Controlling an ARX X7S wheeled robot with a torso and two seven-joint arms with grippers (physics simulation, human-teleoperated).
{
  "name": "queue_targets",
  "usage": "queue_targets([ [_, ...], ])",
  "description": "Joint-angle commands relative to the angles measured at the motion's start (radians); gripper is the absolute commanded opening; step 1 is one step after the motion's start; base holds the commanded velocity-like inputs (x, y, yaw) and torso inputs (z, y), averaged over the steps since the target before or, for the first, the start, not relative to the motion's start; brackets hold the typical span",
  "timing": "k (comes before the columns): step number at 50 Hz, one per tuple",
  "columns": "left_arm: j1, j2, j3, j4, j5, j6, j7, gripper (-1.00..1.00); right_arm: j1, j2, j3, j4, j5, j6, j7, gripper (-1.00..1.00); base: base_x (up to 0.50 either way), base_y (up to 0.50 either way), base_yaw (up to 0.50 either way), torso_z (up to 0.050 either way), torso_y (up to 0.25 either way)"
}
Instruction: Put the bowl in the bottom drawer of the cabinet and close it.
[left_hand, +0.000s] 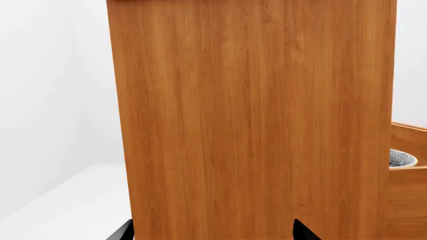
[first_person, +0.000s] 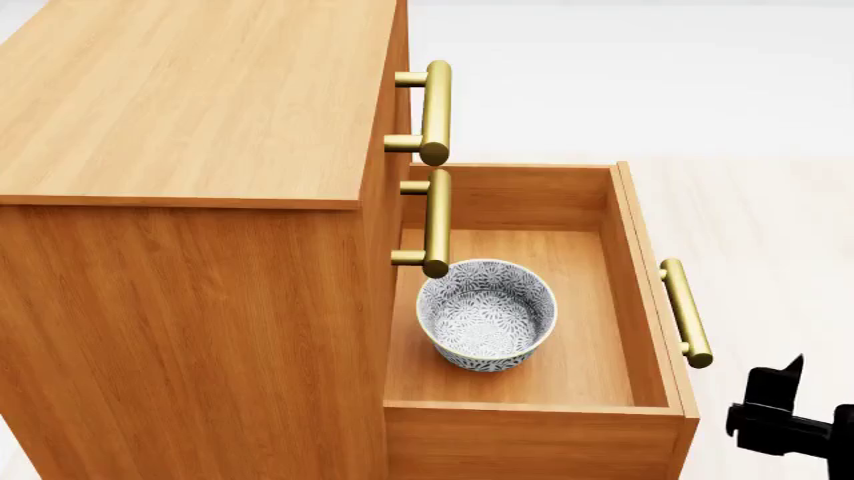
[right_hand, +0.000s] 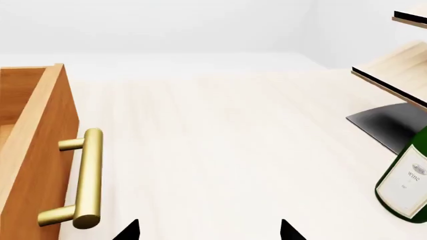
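the small round white-grey bowl with blue-grey floral pattern (first_person: 487, 312) sits upright inside the pulled-out orange-brown wood bottom drawer (first_person: 641, 290) of the boxy three-drawer cabinet (first_person: 187, 110), so only closing seems left. the right gripper (right_hand: 208, 231) hangs near the brass bar handle (right_hand: 83, 177), tips spread, holding nothing. the left gripper (left_hand: 213, 231) faces the cabinet side, also spread and empty. the green wine bottle (right_hand: 407, 185) label reads "wine".

Orange-brown wood-grain cabinet (first_person: 187, 290) (brass handles); white-grey bowl (first_person: 487, 313), blue-grey floral pattern; green wine bottle (right_hand: 407, 180)
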Motion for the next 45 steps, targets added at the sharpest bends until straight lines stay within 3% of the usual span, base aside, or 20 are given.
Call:
queue_targets([
  [1, -0.001, 0.0, 0.001, -0.002, -0.001, 0.002, -0.001, 1.0, -0.016, -0.006, -0.009, 0.037, -0.009, -0.033, 0.004, 1.0, 0.0, 0.0, 0.0, 0.0, 0.0],
  [45, 0.0, -0.005, 0.001, -0.007, -0.013, 0.019, -0.004, 1.0, 0.045, -0.041, -0.108, 0.244, -0.057, -0.151, 0.01, 1.0, 0.0, 0.0, 0.0, 0.0, 0.0],
])
